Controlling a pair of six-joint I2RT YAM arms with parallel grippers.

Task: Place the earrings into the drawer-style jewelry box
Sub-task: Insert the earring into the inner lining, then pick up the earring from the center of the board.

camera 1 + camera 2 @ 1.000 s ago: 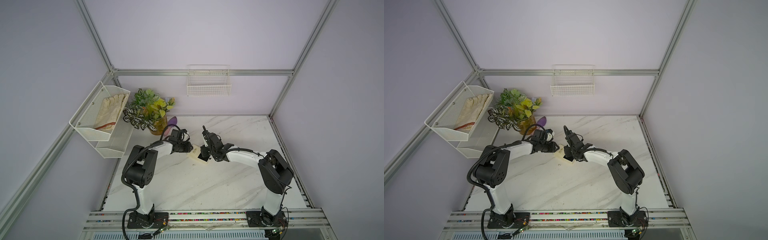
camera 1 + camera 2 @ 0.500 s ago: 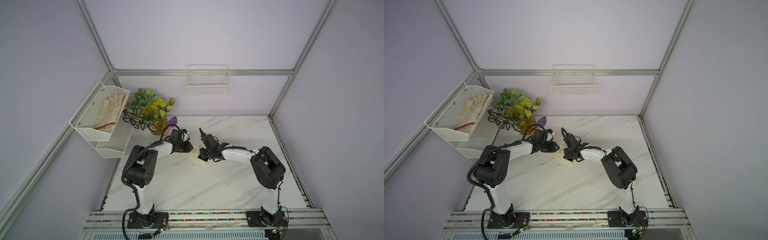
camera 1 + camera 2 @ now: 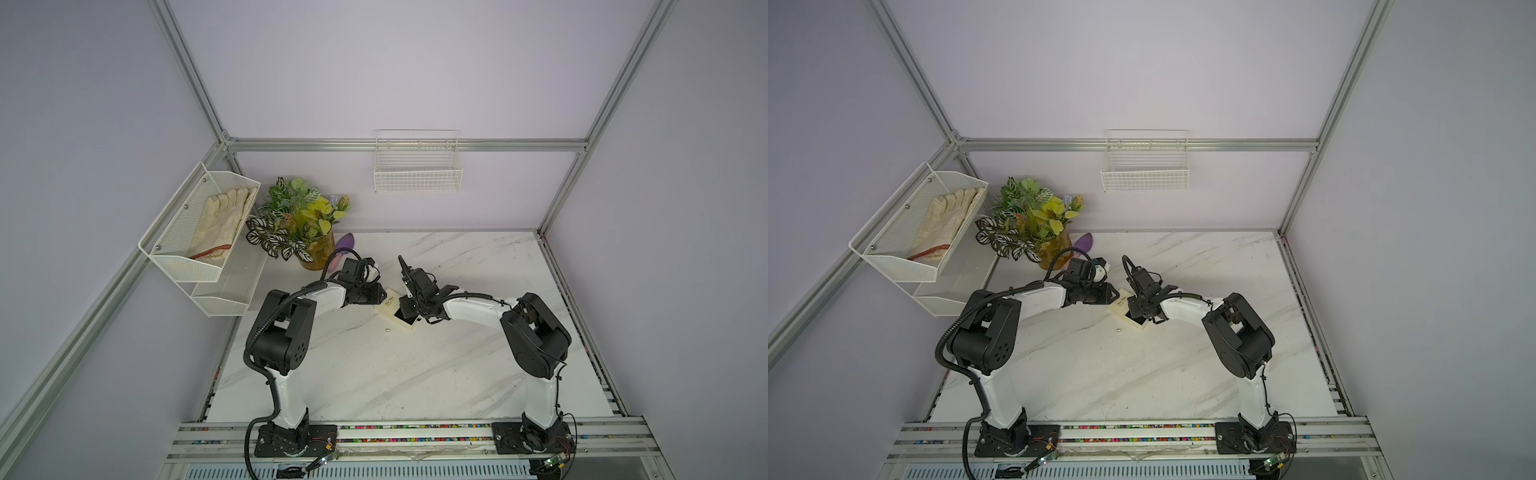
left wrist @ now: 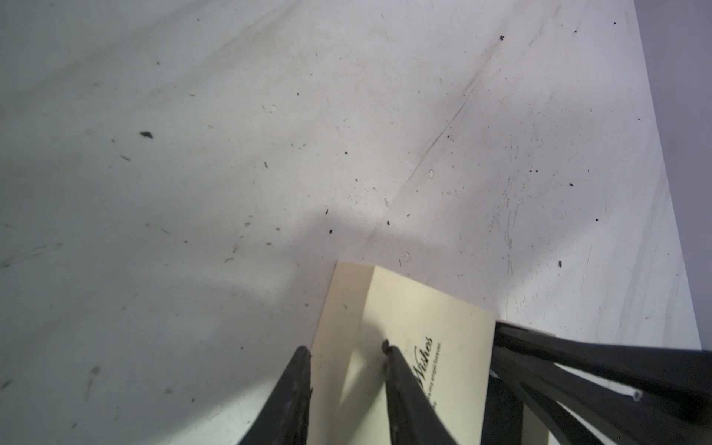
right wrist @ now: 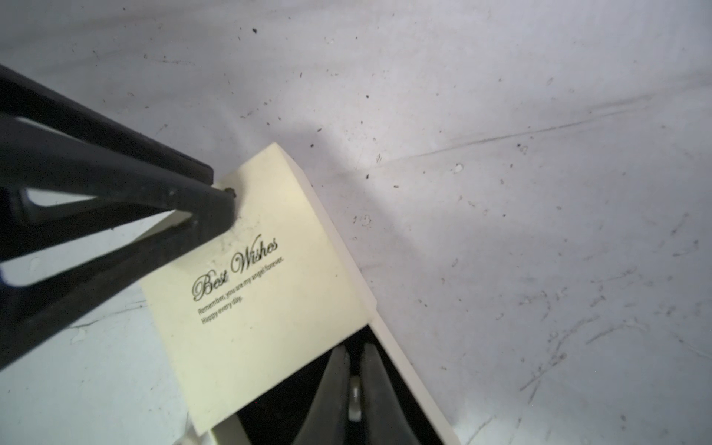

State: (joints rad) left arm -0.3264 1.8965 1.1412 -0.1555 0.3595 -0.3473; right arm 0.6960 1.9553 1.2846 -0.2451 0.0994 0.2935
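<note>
- Change slight: right elbow (image 3: 536, 332) swung a little inward and back over the last second, right claw (image 5: 355, 348) lowered into the pulled-out, black-lined tray (image 5: 408, 370) of the drawer-style jewelry box (image 5: 277, 316).
- Clamped between its fingers: one earring (image 5: 354, 400), over the lining, not yet released.
- Left claw (image 4: 344, 350) unmoved, closed on the box's corner as a brace.
- Other earring (image 3: 386, 330) loose on worktop (image 3: 415, 374), near the box.
- Judged ready for release, then a second fetch.
</note>
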